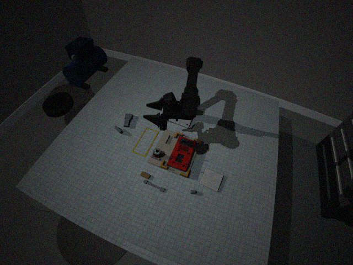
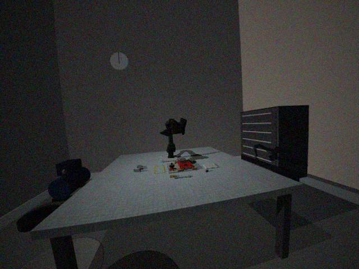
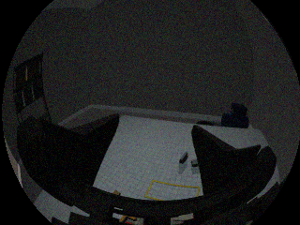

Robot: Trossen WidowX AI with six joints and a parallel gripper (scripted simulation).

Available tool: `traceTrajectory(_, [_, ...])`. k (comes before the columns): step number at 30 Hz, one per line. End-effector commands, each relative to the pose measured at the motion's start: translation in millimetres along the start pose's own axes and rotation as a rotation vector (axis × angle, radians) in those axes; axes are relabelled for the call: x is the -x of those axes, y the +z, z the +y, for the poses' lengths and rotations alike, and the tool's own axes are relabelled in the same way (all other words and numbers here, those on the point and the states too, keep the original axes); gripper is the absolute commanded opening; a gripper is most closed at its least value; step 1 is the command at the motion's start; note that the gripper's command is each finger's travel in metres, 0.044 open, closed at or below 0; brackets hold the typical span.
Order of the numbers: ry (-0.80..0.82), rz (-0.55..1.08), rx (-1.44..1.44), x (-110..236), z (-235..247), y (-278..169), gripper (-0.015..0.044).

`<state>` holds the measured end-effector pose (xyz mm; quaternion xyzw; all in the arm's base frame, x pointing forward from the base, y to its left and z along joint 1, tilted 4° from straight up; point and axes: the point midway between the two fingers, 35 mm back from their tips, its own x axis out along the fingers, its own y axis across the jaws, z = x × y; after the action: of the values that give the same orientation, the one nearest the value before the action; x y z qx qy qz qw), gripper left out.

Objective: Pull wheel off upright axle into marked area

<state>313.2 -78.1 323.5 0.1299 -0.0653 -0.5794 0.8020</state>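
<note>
The wheel [image 1: 156, 152] [image 2: 172, 166] is small and dark with a pale hub. It sits on the upright axle at the near left corner of a beige board [image 1: 164, 139]. The marked area is a yellow rectangle outline [image 1: 139, 140] [image 2: 159, 173] [image 3: 169, 183] on the table, just left of that board. My gripper [image 1: 146, 111] [image 2: 162, 133] [image 3: 157, 124] is open and empty. It hangs high above the table, behind the rectangle and the board, with its fingers pointing level over the table. It touches nothing.
A red circuit board [image 1: 182, 154] lies on the beige board. A white plate [image 1: 211, 179], a brown block [image 1: 145, 174], a grey bar [image 1: 154, 185] and small grey pieces [image 1: 128, 120] lie around. A dark blue machine [image 1: 82, 61] stands at one corner and a drawer cabinet [image 2: 272, 139] stands beside the table.
</note>
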Motion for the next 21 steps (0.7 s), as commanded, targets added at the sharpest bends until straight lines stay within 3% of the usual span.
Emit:
traceTrajectory(1, [0.006, 0.009, 0.003, -1, 2, -2, 0.0374])
traceTrajectory(4, [0.072, 0.156, 0.041, -14, 19, -29, 0.0300])
traceTrajectory(10, [0.083, 0.646, 0.082, -29, 32, -108, 0.0300])
traceTrajectory(14, [-0.051, 1.015, 0.045, -21, 18, -152, 0.0300])
traceTrajectory(18, [-0.294, 1.377, -0.052, 2, 1, -175, 0.0300])
traceTrajectory(21, [-0.401, 1.494, -0.099, 11, -4, -178, 0.0300])
